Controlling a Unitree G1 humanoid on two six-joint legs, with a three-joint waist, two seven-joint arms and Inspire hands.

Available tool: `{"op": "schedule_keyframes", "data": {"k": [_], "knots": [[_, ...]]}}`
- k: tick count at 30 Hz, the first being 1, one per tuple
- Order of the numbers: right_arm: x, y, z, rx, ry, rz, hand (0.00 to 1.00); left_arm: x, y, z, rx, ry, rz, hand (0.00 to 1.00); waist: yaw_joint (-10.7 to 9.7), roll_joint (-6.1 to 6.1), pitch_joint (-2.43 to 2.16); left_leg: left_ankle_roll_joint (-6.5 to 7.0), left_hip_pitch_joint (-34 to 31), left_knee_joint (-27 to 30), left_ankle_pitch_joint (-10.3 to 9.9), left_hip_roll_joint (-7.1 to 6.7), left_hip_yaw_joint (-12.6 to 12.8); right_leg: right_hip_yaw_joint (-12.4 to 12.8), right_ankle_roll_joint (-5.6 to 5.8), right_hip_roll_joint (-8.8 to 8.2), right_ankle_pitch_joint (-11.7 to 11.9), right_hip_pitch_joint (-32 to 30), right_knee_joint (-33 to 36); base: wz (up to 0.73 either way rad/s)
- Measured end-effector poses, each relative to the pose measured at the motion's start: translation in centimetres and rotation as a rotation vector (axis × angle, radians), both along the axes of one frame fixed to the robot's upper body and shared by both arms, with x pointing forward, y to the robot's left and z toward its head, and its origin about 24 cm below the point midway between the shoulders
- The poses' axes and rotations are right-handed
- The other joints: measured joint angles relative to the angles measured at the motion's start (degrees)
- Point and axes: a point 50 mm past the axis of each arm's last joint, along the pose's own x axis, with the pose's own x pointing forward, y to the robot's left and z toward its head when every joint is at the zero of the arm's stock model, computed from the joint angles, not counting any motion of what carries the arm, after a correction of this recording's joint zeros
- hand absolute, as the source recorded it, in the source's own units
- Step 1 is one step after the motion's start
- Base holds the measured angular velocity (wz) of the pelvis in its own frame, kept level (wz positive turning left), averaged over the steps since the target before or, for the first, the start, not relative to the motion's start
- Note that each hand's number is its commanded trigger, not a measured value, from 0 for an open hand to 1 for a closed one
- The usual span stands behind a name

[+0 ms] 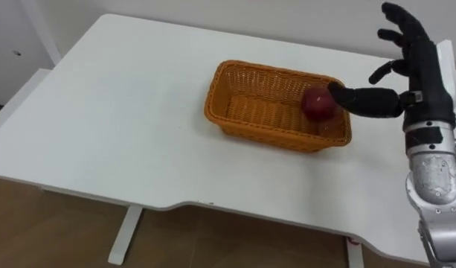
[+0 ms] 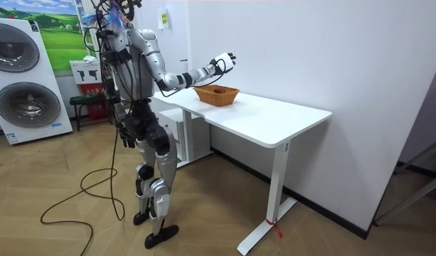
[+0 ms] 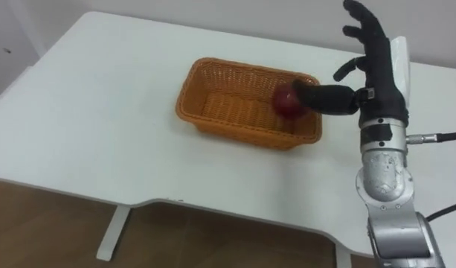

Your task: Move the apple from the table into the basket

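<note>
The round red apple [image 1: 315, 104] lies inside the oblong orange wicker basket [image 1: 246, 128], at its right end, on the white surface [image 1: 116, 141]. The robot's right hand [image 1: 423, 74] is held just beside that end, its fingers bent and spread, its thumb stretched toward the apple. Whether the thumb touches the apple cannot be told. In the room view the robot stands at the surface's long side with its right arm raised toward the basket.

right arm raised | right hand [image 1: 423, 71] fingers spread | thumb extended
</note>
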Motion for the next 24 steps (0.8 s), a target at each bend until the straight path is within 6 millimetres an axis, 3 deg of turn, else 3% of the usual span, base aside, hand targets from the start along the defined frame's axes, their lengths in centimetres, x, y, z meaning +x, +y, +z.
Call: {"op": "schedule_keyframes", "data": {"k": [10, 18, 21, 24], "knots": [[0.5, 0.0, -1.4, 0.034, 0.063, -0.004, 0.00, 0.1, 0.1, 0.1, -0.002, -0.007, -0.005, 0.00, 0.13, -0.27, -0.26, 0.01, 0.29, 0.13, 0.04, -0.03, -0.36, -0.48, 0.00, -0.05, 0.00, 0.41, -0.03, 0.03], [0.5, -0.1, -1.4, 0.090, 0.052, -0.017, 0.00, -0.1, 0.2, 0.1, 0.002, -0.004, -0.003, 0.00, -0.06, -0.24, -0.30, 0.00, 0.19, 0.20, 0.04, -0.03, -0.46, -0.50, 0.00, -0.01, 0.00, 0.41, -0.14, 0.00], [0.4, -0.5, -1.2, 0.117, 0.037, -0.039, 0.00, -0.1, 0.3, 0.2, 0.006, -0.012, 0.002, 0.00, -0.37, -0.26, -0.54, -0.01, 0.15, 0.19, 0.05, -0.02, -0.43, -0.55, 0.00, -0.01, 0.00, 0.41, -0.19, 0.00], [0.2, -1.8, -0.6, 0.129, -0.007, -0.118, 0.00, -0.2, 0.8, 0.4, 0.022, -0.028, 0.031, 0.00, -0.53, -0.24, -1.14, -0.01, 0.43, 0.09, 0.05, -0.07, -0.44, -0.58, 0.00, -0.02, 0.00, 0.66, -0.20, 0.00]]}}
